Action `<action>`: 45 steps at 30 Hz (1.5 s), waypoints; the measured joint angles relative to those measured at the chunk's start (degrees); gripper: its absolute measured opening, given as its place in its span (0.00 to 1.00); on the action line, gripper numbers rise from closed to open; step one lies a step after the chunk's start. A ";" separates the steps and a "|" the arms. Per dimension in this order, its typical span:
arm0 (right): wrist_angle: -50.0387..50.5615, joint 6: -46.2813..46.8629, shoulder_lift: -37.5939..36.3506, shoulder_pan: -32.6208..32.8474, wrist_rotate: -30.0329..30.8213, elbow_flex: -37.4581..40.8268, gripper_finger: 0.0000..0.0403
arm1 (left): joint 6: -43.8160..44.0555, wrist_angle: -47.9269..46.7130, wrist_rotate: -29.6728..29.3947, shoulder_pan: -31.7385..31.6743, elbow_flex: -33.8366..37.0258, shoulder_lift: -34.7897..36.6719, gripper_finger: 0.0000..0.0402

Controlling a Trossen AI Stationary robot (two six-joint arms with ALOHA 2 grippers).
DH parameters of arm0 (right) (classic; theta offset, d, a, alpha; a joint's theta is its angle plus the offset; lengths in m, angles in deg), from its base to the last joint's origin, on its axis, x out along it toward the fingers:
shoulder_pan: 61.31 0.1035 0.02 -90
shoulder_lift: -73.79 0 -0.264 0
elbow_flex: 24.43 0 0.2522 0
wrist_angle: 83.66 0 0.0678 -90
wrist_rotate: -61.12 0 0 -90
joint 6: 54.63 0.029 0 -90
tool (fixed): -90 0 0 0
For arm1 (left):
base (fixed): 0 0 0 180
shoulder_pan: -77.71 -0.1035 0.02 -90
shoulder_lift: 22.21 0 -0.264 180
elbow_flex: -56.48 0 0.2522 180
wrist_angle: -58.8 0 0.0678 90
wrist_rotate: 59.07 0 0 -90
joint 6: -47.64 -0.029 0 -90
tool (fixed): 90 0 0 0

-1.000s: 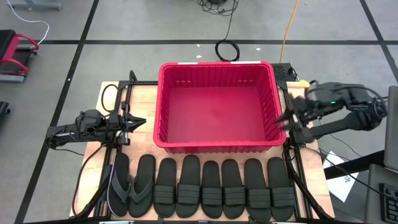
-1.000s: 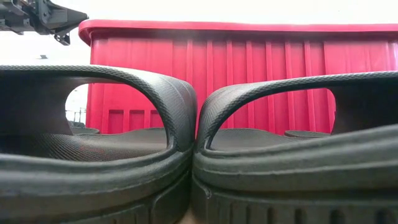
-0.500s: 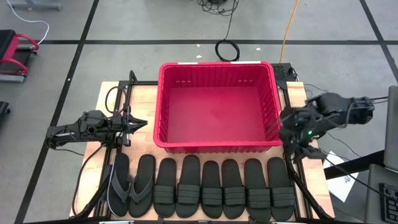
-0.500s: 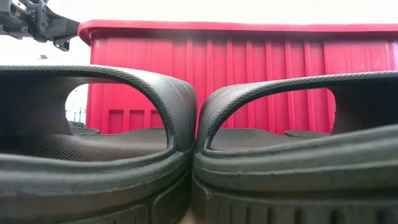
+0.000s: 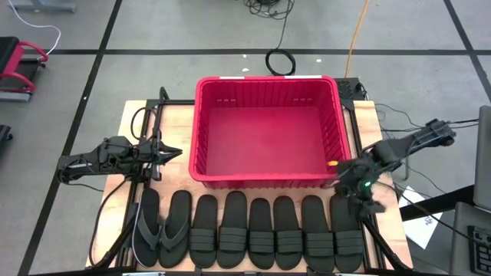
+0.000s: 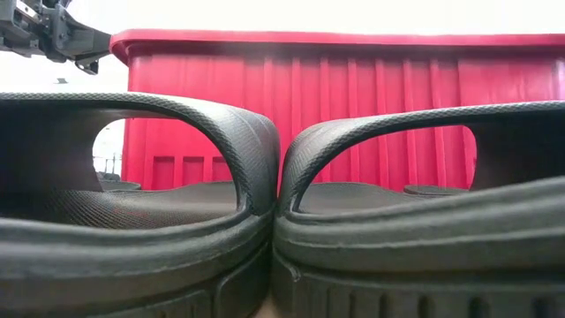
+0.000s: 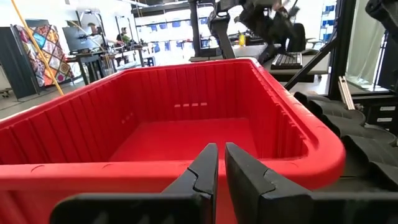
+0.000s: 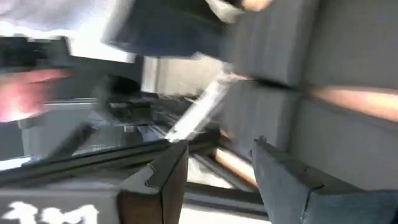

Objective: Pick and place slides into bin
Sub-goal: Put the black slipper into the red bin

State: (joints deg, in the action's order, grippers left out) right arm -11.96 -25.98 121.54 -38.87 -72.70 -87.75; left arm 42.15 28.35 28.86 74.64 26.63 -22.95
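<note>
black rubber slides (image 5: 253, 232), eight in a tight row touching side to side, lie along the near edge of the table (image 5: 178, 123), just in front of the empty red bin (image 5: 268, 130). right tool (image 5: 359, 192) hangs above the rightmost slide with its fingers partly open and holding nothing, while the left tool (image 5: 170, 149) waits left of the bin with fingers nearly shut and empty. risk, as i judge it: the slides sit so snugly that a finger may land on the neighbouring slide or drag it along, and the bin's thick rim is close enough to snag a lifted slide.

Left arm level at the table's left, left gripper (image 5: 167, 151) fingers nearly closed. Right arm angled down at near right, right gripper (image 5: 359, 201) fingers partly open.
</note>
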 joint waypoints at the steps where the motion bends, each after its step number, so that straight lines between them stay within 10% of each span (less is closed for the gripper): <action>1: -2.71 1.86 -0.13 0.85 0.53 1.66 0.42 | 0.01 -0.02 0.00 0.00 -0.01 0.00 0.09; 13: -9.40 7.50 1.82 15.54 20.16 6.96 0.35 | 1.15 -1.52 0.04 0.00 -0.01 -0.02 0.09; 36: -53.86 35.63 3.82 25.58 16.69 32.67 0.60 | 1.67 -2.03 0.02 0.00 0.00 -0.02 0.09; 45: -72.08 47.52 3.82 30.12 16.37 38.82 0.47 | 1.53 -2.03 0.02 0.00 -0.01 -0.02 0.09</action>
State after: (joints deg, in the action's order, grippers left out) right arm -84.04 21.55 125.36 -8.75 -56.33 -48.93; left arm 43.68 26.32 28.88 74.64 26.62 -22.97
